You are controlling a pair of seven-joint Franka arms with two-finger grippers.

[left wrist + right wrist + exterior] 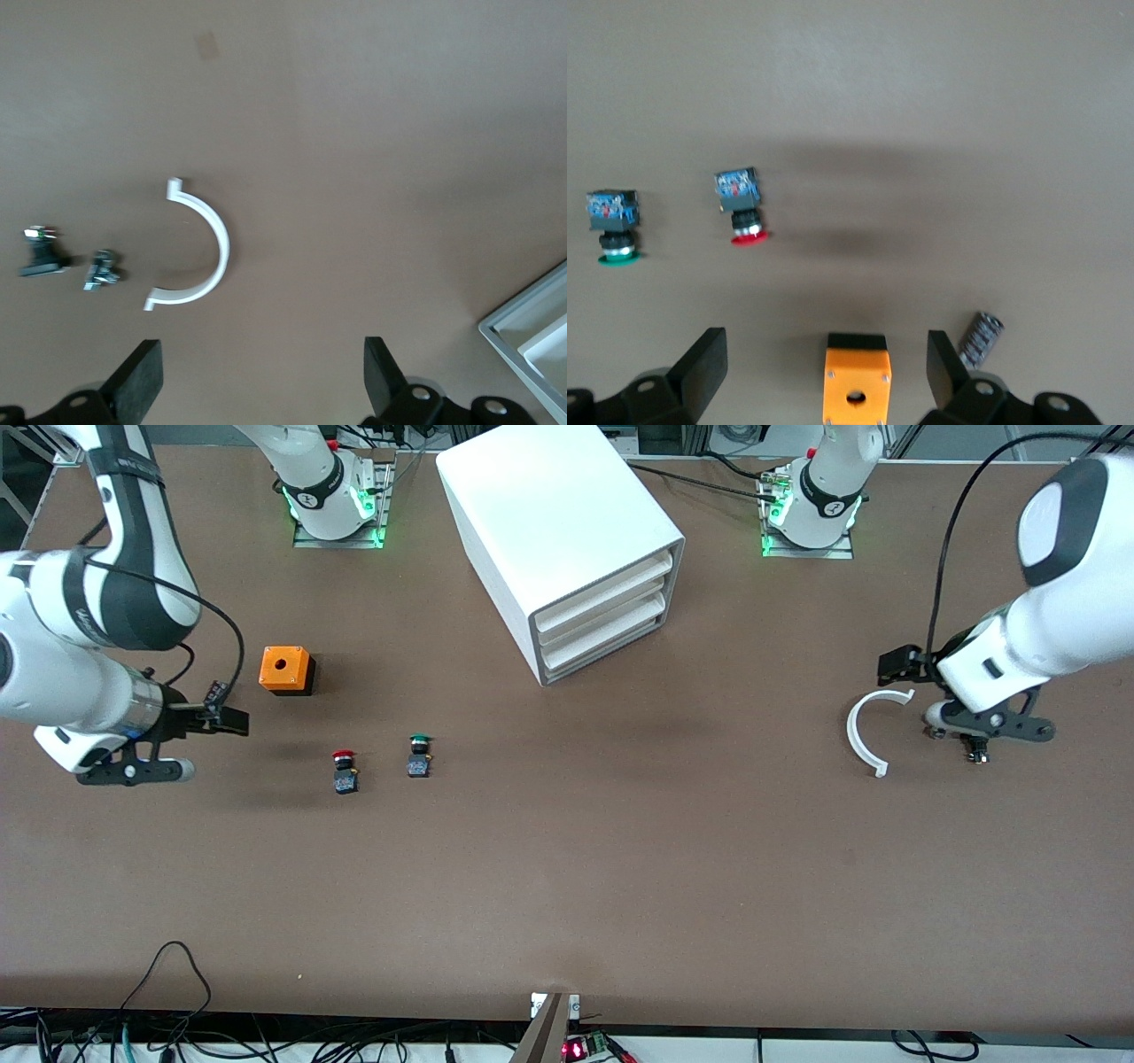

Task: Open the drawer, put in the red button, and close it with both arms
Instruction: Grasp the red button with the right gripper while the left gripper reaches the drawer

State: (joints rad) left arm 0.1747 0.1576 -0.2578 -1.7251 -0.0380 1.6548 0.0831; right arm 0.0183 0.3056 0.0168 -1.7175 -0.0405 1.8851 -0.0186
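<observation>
The white cabinet stands at the table's middle, nearer the arms' bases. All three drawers are shut, and the drawer is the lowest. The red button stands on the table, with the green-capped button beside it. In the right wrist view, the red button and the green one both show. My right gripper is open and empty in the air at the right arm's end; it shows in the right wrist view. My left gripper is open and empty at the left arm's end; it shows in the left wrist view.
An orange box with a hole sits farther from the front camera than the red button; it shows in the right wrist view. A white curved strip and small metal parts lie under the left gripper. A cabinet corner shows.
</observation>
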